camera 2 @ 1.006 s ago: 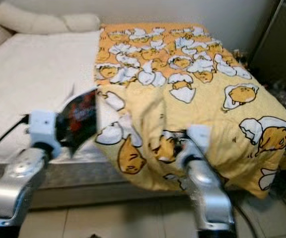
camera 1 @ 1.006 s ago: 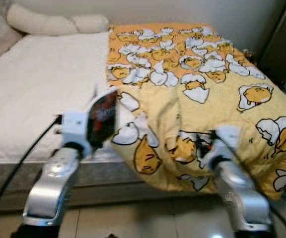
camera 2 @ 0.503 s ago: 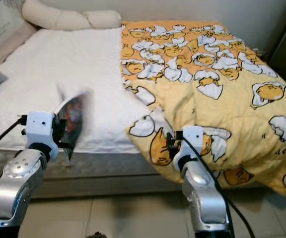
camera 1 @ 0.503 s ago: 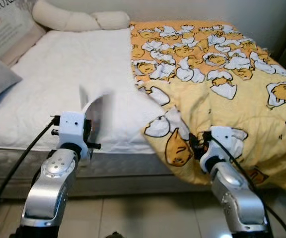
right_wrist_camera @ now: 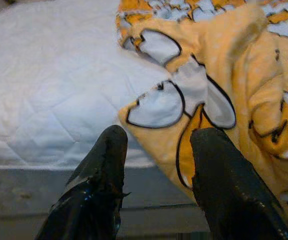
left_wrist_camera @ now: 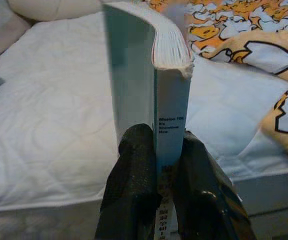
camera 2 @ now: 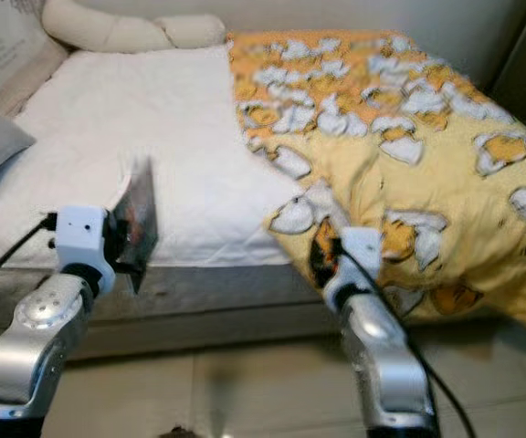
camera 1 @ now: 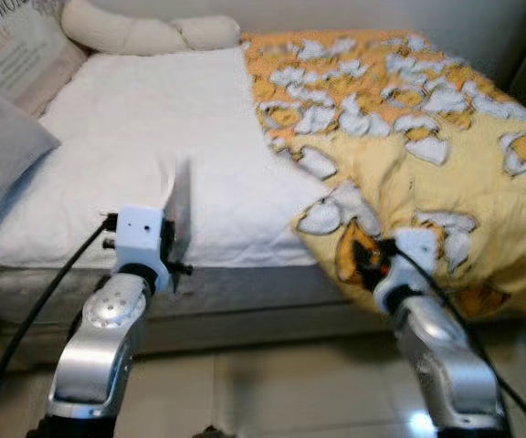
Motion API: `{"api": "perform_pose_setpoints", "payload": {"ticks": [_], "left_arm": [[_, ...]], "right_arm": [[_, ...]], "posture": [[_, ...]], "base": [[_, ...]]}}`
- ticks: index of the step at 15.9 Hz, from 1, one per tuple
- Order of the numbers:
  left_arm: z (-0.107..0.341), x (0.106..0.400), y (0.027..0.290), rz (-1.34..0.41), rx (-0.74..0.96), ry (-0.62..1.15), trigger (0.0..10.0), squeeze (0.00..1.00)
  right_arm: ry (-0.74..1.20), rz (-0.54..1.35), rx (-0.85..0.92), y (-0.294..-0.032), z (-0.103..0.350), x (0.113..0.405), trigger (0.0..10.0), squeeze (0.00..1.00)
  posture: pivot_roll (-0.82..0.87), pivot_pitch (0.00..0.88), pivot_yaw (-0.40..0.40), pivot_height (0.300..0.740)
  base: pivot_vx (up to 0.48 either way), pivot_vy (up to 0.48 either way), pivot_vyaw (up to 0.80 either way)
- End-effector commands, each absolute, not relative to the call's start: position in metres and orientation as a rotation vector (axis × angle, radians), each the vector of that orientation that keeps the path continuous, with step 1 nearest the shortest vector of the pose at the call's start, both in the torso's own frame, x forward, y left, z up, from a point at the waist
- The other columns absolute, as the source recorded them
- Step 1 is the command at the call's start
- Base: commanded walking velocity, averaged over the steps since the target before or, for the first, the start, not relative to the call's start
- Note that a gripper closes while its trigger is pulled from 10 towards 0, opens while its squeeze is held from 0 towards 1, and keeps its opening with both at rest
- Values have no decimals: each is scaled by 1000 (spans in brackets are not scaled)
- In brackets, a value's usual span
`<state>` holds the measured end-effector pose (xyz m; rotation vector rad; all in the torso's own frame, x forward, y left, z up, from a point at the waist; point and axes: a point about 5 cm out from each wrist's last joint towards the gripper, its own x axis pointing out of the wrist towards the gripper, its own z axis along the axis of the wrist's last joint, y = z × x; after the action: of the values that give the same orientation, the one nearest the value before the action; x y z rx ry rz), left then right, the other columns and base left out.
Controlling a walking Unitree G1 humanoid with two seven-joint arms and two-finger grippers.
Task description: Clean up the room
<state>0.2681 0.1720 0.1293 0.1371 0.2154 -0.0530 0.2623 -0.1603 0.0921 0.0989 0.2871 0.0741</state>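
Where it hangs before the near edge of the bed (camera 1: 144, 137), the left gripper (left_wrist_camera: 156, 165) is clamped on a book (left_wrist_camera: 149, 75), held upright by its lower spine, page edges uppermost, above the mattress edge. Right gripper (right_wrist_camera: 156, 150): fingers spread, grasping nothing, at the drooping corner of the yellow egg-print quilt (camera 1: 446, 119) that hangs over the bed's side. Quilt covers the right half of the bed; white sheet bare on the left. Grey pillow (camera 1: 3, 155) and printed cushion (camera 1: 12, 46) at far left; cream bolster (camera 1: 135, 32) along the wall. Tiled floor (camera 1: 272, 392) below.
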Motion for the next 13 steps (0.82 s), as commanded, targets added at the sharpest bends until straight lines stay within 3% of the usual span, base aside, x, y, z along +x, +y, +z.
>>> {"api": "perform_pose_setpoints", "payload": {"ticks": [1, 13], "left_arm": [[140, 269, 175, -40, 151, 167, 10000, 0], [141, 267, 179, -28, 163, 162, 10000, 0]], "right_arm": [[269, 96, 105, -155, 96, 266, 10000, 0], [259, 141, 107, -148, 97, 270, 10000, 0]], "posture": [[33, 0, 14, 740], [44, 0, 15, 740]], "base": [[0, 356, 0], [0, 350, 0]]}}
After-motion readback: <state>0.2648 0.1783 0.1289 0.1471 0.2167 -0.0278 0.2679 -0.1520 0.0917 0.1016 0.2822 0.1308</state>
